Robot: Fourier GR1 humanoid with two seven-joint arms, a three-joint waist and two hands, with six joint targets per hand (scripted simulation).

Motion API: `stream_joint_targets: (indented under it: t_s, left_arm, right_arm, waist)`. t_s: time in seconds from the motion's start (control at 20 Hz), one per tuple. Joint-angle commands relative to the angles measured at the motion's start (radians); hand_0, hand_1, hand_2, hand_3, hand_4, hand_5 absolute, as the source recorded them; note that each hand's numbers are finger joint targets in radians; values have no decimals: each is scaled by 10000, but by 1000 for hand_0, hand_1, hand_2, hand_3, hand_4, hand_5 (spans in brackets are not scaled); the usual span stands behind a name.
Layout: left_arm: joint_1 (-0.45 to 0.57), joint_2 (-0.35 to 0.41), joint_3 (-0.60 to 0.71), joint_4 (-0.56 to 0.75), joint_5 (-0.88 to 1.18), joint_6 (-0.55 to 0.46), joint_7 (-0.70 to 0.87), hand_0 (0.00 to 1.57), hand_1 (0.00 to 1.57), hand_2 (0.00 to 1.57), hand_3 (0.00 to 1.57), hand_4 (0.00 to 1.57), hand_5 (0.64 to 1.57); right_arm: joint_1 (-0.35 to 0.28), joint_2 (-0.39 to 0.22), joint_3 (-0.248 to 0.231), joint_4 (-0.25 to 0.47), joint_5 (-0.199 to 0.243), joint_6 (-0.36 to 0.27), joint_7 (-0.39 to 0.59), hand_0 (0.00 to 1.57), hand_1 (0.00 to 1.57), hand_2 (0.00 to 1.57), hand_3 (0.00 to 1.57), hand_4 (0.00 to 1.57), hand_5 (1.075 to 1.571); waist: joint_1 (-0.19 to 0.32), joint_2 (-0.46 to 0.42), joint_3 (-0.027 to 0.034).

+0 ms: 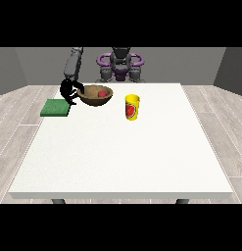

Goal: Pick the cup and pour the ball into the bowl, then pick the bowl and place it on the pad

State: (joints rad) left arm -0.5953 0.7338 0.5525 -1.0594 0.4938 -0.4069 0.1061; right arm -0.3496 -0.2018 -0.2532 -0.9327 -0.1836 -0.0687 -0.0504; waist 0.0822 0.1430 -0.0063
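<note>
The hand (70,92) at the view's left is gripping the bowl (96,95) by its near-side rim, its fingers curling round the edge. The bowl is sitting just beside the hand, toward the view's right, and appears to be lifting slightly or tilting; whether it is clear of the table (122,152) I cannot tell. The red ball (101,93) is lying inside the bowl, so the pouring step looks finished. The cup (132,107) is standing upright well to the right of the hand, beyond the bowl, with nothing holding it. The other hand is not showing anywhere.

The step in hand seems to be the second one: carrying the bowl to the pad (55,107). The pad is lying just below and to the left of the hand, close by, on the table's edge. The next move calls for a short sideways carry toward the pad, keeping the bowl level so the ball is not rolling out, then lowering it squarely onto the green surface before the fingers let go.
</note>
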Motion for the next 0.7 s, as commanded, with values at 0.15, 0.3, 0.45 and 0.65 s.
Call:
stream_joint_targets:
  t_s: [0.15,0.3,0.45,0.65]
  left_arm:
    - [149,614,388,847,46,-219,-377,0,0,0,0,710,1567]
    - [736,385,338,919,-24,-529,-837,0,0,0,0,700,1566]
    - [376,700,463,871,60,-700,-1177,0,0,0,0,698,1565]
    - [690,352,240,546,-349,-246,-1789,0,0,0,0,720,1559]
  right_arm:
    - [-964,-1783,-12,-142,158,610,1819,1571,1571,1571,1571,989,1553]
    - [-752,-2187,12,-125,487,497,1892,1571,1571,1571,1571,992,1568]
    - [-1499,-3455,-661,348,182,1256,1545,1571,1571,1571,1571,996,1571]
    - [-1547,-3286,-844,1156,62,1538,689,1571,1571,1571,1431,996,1570]
  waist:
    - [-591,13,60]
    - [-536,-217,59]
    - [-448,778,63]
    - [-360,1052,66]
